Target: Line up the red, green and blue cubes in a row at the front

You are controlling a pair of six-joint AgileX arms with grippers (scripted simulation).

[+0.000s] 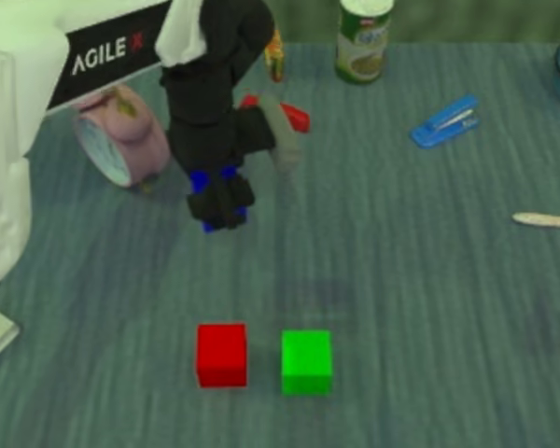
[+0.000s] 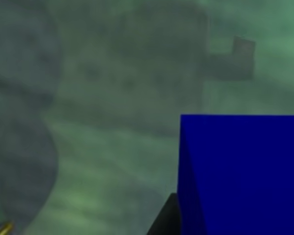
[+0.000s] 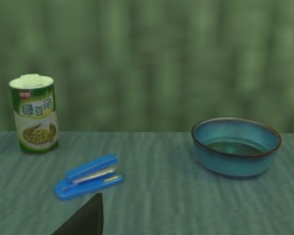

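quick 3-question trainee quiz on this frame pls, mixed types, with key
1. True or false: the red cube and green cube sit side by side, apart, at the table's front.
2. Which gripper holds the blue cube? A) left B) right C) neither
3. Fill in: the blue stapler lies to the top view's ____ of the can.

Key: 1 true. 2 A, the left gripper is shut on it, above the table behind the red cube. 3 right.
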